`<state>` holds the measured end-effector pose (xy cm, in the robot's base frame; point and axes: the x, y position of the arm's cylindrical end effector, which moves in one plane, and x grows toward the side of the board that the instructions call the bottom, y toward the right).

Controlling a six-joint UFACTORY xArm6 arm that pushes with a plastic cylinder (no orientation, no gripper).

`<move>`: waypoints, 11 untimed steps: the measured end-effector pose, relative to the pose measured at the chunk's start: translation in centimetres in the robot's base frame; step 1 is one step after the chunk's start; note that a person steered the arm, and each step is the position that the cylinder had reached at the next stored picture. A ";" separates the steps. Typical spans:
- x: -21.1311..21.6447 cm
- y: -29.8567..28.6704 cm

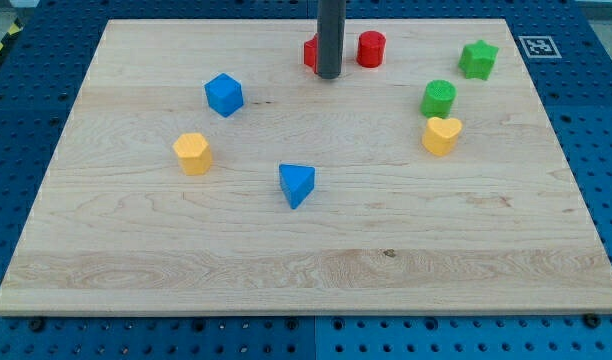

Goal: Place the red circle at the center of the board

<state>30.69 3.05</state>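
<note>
Our wooden board (316,250) carries scattered coloured blocks. Our rod holds nothing, and my tip (329,75) rests near the view's top, covering part of a red block (310,53) of unclear shape. The red circle (371,48) stands just to its right, apart from it.

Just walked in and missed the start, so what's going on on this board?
A single arm with a dark rod is pushing blocks on a wooden board. My tip sits near the view's top, between the red circle on its right and another red block, partly hidden behind the rod. The red circle is not yet at the center, which lies below it.
</note>
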 end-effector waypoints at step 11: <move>-3.3 3.6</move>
<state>27.34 6.65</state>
